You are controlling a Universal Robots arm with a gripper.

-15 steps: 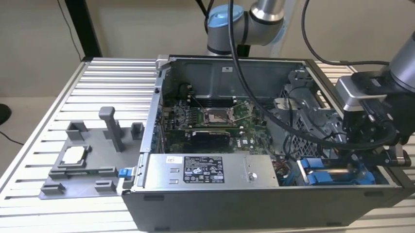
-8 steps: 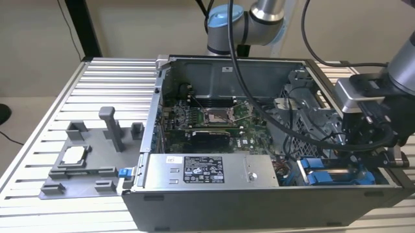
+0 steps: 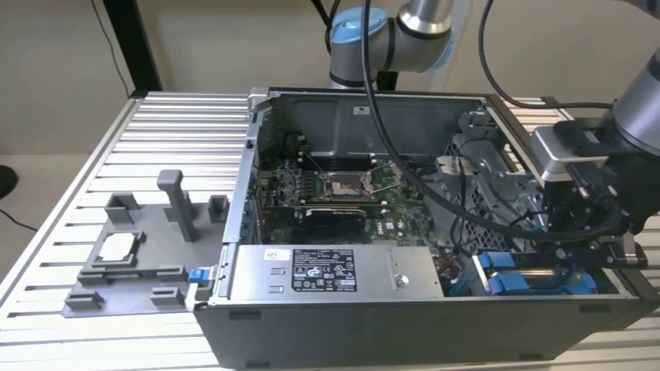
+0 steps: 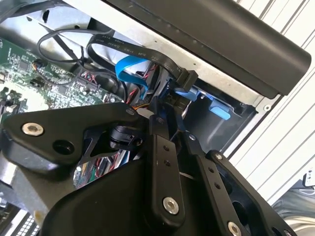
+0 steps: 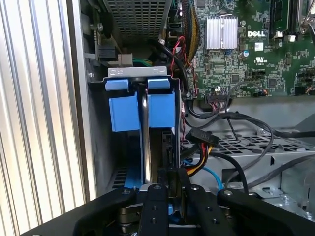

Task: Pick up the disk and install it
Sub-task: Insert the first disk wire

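The disk (image 5: pixel 162 147) stands on edge in the drive bay at the case's front corner, on the exterior view's right. Its blue carrier (image 5: pixel 140 110) frames it, with two blue end tabs at the far end. In the exterior view the blue carrier (image 3: pixel 515 282) shows low in the bay under the arm's wrist. My gripper (image 5: pixel 170 173) reaches down into the bay, its black fingers (image 5: pixel 156 196) shut on the near edge of the disk. From the exterior view the gripper (image 3: pixel 565 255) hangs just above the blue carrier. The second wrist view shows the gripper (image 4: pixel 165 105) amid black cables.
The open computer case (image 3: pixel 247 232) lies on a slatted table. It holds a motherboard (image 3: pixel 330 185), a grey power-supply box (image 3: pixel 309 270) and loose cables (image 5: pixel 231 128) beside the bay. A grey fixture (image 3: pixel 134 263) with a small silver chip (image 3: pixel 116 246) sits on the exterior view's left.
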